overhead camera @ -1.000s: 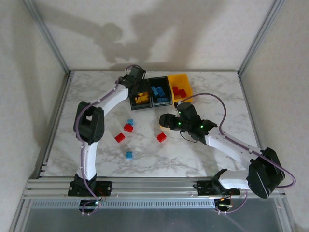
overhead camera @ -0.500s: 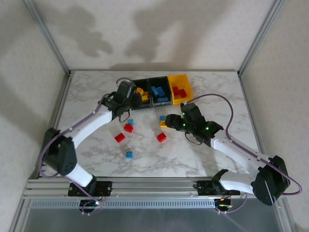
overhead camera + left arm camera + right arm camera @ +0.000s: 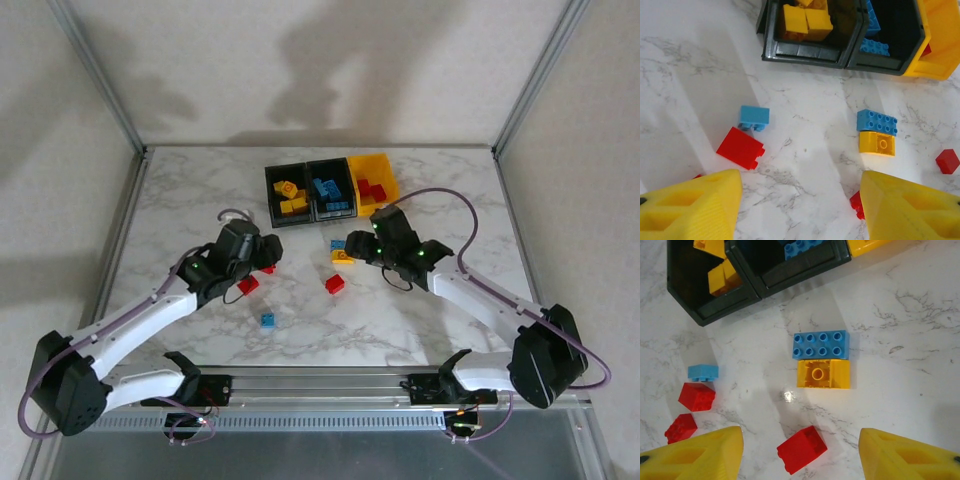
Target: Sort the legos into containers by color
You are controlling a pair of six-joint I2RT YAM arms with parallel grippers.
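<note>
Marble tabletop (image 3: 450, 200) carries several loose legos (image 3: 335, 284), red, blue and yellow, near the far-centre containers (image 3: 309, 190), which already hold sorted bricks. Above them, left gripper (image 3: 800, 200) and right gripper (image 3: 800, 450) hover spread wide, empty.

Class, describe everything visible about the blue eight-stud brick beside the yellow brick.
The blue brick is glossy plastic, rectangular, with eight studs in two rows of four facing up. It lies flat on the marble table before the black bins, one long side against a yellow brick lying underside up. Nothing else touches it.
</note>
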